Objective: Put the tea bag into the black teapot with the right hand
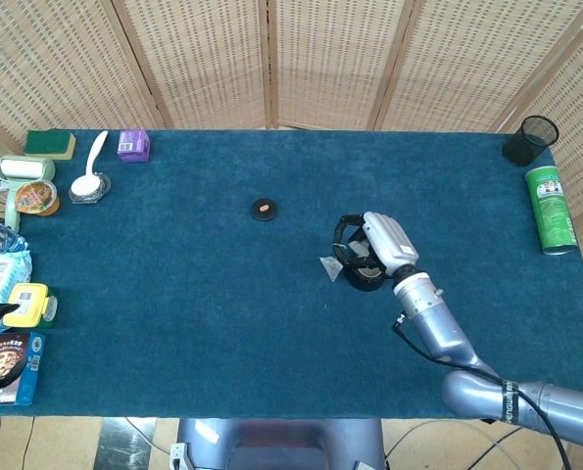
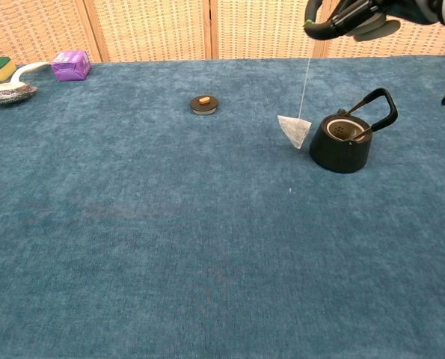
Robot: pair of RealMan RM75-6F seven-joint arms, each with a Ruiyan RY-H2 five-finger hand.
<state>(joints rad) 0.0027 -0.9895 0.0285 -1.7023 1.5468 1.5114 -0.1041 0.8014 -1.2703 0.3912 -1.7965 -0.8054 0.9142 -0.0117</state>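
Blue table: right hand pinches the string; tea bag hangs just left of teapot, not yet inside.

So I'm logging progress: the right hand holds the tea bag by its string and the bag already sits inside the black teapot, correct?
Not inside. In the chest view the tea bag hangs by its string from the right hand, beside the black teapot, left of its open top.

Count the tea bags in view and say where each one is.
1. The tea bag hangs by its string from the right hand, just left of the black teapot. Others may be hidden in the packages at the left table edge.
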